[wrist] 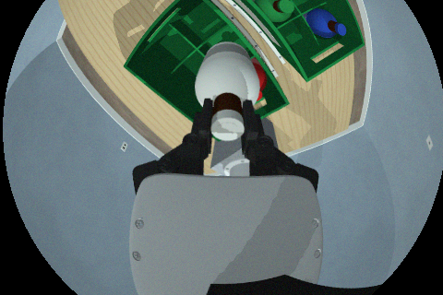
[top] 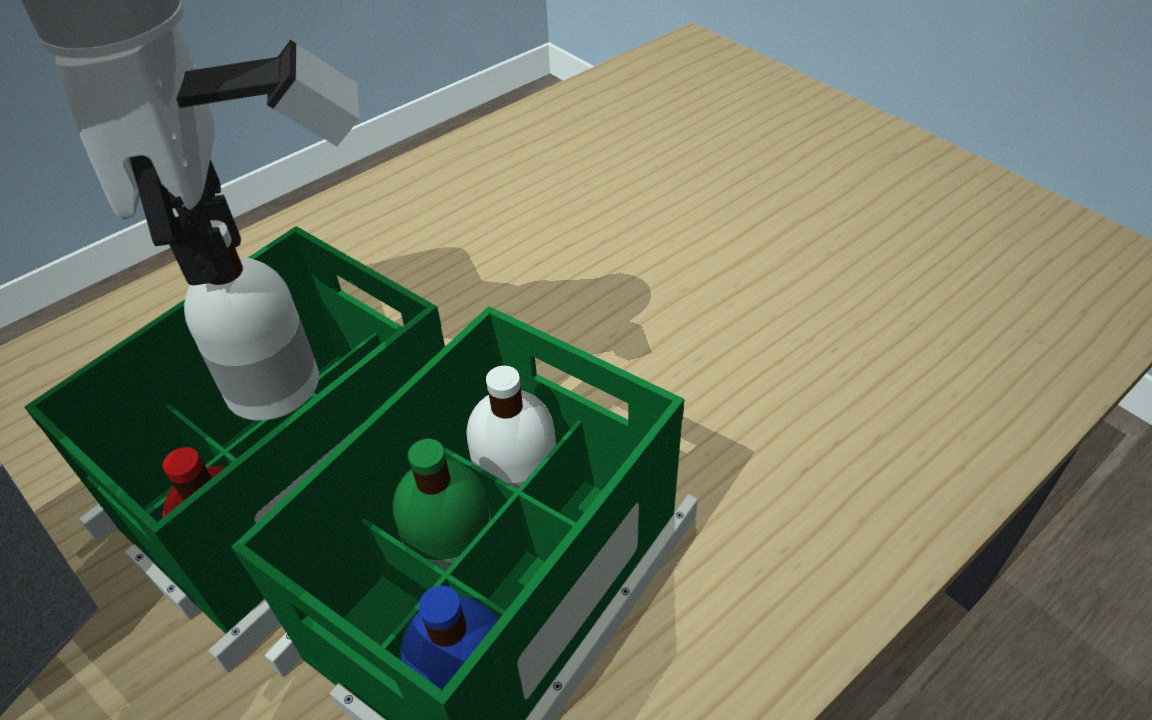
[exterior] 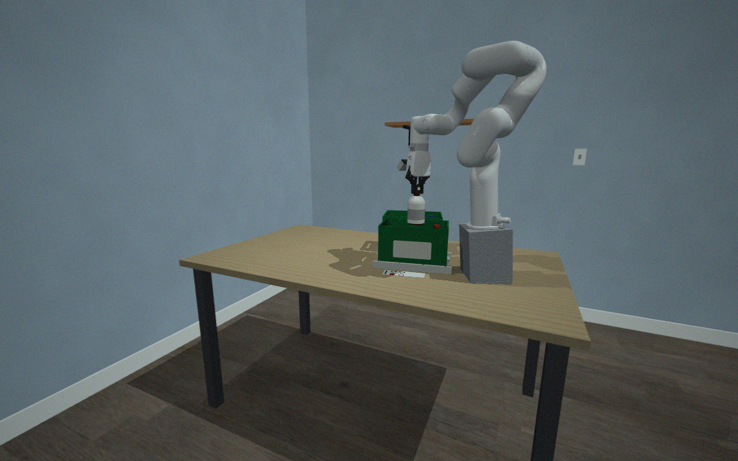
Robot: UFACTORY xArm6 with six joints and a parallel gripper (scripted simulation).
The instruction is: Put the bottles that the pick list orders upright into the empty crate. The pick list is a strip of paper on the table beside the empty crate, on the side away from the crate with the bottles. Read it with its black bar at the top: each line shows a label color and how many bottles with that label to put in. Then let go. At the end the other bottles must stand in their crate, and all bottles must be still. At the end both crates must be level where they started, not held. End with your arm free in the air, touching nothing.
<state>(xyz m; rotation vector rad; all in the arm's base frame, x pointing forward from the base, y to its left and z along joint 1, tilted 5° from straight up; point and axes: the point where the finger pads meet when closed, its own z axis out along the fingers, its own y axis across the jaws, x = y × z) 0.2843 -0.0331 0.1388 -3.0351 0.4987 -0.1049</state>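
My gripper [top: 204, 255] is shut on the neck of a white bottle with a grey label [top: 249, 344]. The bottle hangs upright over the back part of the left green crate [top: 132, 420], its base about level with the rim. It also shows in the wrist view [wrist: 227, 70] and the far view [exterior: 416, 210]. A red-capped bottle [top: 183, 474] stands in a near cell of that crate. The right green crate [top: 508, 510] holds a white bottle [top: 508, 429], a green bottle [top: 437, 501] and a blue bottle [top: 443, 631]. The pick list [exterior: 404, 274] is too small to read.
The grey robot base block [exterior: 485, 253] stands close beside the left crate. Both crates sit between pale rails on the wooden table. The crates' inner dividers split them into cells. The table stretches wide beyond the crates.
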